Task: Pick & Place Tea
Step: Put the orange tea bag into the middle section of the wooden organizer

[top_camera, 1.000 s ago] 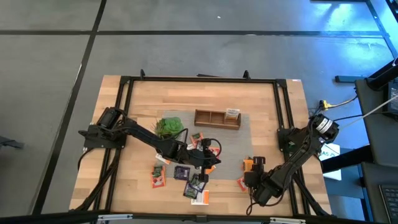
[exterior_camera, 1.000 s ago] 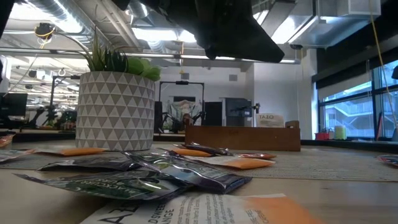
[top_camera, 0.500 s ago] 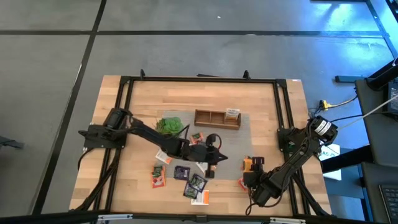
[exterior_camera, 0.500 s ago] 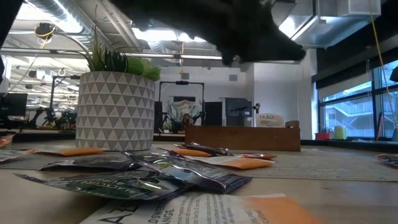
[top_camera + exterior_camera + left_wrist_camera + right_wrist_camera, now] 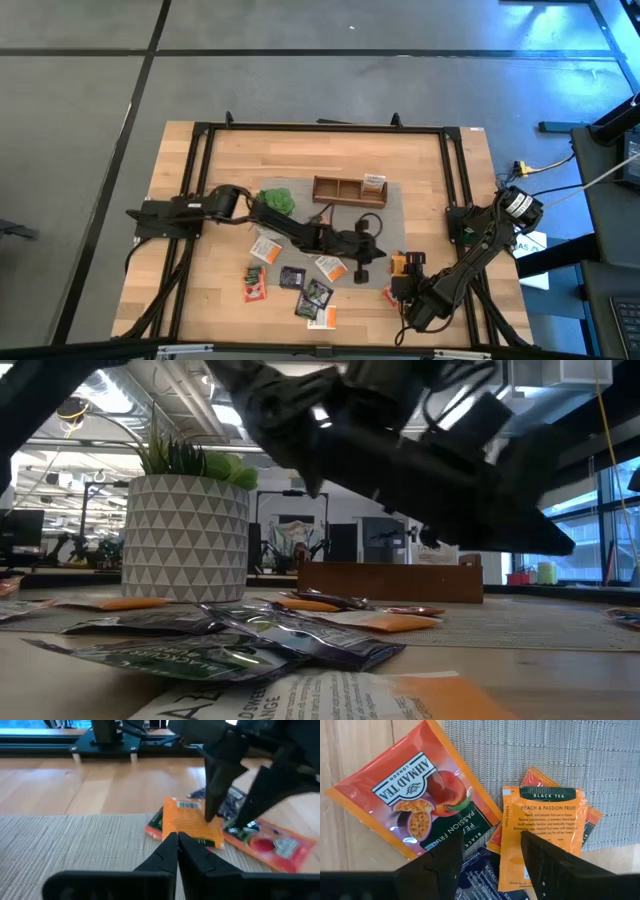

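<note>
Hovering right of centre in the high view, the left end effector has its fingers pinched together with nothing between them; its own wrist view shows the dark fingertips meeting over the grey woven mat. Beyond those tips, the right end effector stands with fingers half open, over an orange square tea sachet that lies flat on the mat's edge, touching nothing that I can tell. The right wrist view shows the same orange sachet mostly under the right-hand finger, and beside it a larger orange-red peach-and-passion-fruit sachet lying on the light wooden counter. In the high view the right end effector sits lower right. Other flat sachets, purple and orange, lie scattered lower centre. Upper centre stands a brown wooden three-compartment box; left of it, a small green potted plant.
</note>
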Motion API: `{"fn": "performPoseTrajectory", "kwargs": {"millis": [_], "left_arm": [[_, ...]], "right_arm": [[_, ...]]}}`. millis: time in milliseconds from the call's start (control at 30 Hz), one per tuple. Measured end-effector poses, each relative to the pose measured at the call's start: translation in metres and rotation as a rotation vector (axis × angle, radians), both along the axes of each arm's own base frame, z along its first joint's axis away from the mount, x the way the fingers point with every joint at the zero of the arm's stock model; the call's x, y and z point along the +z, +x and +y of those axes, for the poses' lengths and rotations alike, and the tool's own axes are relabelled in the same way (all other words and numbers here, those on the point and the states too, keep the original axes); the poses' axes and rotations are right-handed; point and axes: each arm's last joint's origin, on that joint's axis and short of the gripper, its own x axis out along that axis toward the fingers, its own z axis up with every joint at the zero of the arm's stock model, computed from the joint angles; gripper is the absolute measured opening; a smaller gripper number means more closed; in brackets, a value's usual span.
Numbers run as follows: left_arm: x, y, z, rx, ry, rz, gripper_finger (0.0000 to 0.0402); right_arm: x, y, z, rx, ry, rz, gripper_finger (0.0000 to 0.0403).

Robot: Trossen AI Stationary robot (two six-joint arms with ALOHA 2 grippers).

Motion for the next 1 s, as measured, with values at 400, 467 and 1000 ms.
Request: {"fn": "performPoseTrajectory", "kwargs": {"millis": [400,467,1000], "left_arm": [[-0.023,0.022,-0.010,0.036,-0.002,0.033,0.0006],[-0.028,0.024,-0.011,0.040,-0.014,0.041,0.0007],[-0.022,0.027,-0.017,0.039,-0.048,0.007,0.0008]], "right_arm": [[0.000,0.000,0.000,0.011,-0.014,-0.011,0.0202],[0.000,0.000,-0.001,0.012,-0.018,-0.013,0.0202],[0.004,0.004,0.000,0.016,-0.069,-0.069,0.0202]]}}
